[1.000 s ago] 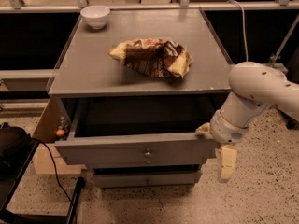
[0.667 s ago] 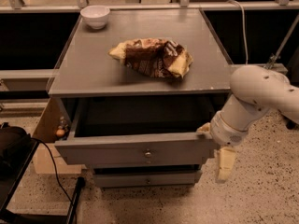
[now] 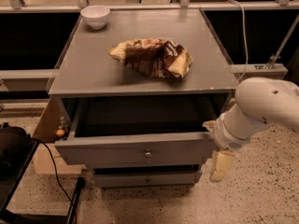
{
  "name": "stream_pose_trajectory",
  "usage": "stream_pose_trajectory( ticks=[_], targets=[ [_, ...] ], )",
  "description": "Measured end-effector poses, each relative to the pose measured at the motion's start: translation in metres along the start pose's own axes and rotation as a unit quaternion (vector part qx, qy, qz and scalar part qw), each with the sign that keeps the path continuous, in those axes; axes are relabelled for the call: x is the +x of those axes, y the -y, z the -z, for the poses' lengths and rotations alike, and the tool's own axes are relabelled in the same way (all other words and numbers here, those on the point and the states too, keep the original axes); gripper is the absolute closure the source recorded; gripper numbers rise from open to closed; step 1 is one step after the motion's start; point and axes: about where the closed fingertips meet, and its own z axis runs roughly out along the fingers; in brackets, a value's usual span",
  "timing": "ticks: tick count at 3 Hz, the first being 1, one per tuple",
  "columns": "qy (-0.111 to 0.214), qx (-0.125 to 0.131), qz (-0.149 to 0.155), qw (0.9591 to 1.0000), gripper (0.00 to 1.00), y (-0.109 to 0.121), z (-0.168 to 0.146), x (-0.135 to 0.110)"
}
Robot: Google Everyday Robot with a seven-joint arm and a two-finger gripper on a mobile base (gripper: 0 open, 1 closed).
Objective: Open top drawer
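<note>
Jaws of the gripper [image 3: 216, 146] stand wide apart and hold nothing: one tip at the right corner of the top drawer [image 3: 140, 150], the other hanging beside its front. That drawer sits pulled well out beneath the worktop [image 3: 93, 73], as a second ago; only the arm [image 3: 266, 101] has shifted slightly, so the opening looks done

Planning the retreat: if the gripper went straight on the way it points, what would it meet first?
The gripper, beside the open top drawer's right end, points down; likely the speckled floor first, though depth is unclear.
</note>
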Motion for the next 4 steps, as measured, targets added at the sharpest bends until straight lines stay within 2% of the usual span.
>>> stream_pose_trajectory(
  ticks=[1, 3, 4],
  targets=[
    [-0.038, 0.051, 0.001, 0.998, 0.0, 0.002, 0.001, -0.01],
    [-0.065, 0.075, -0.004, 0.9951, 0.0, 0.006, -0.004, -0.007],
    [-0.055, 0.085, 0.004, 0.9948, 0.0, 0.015, -0.01, -0.011]
  ],
)
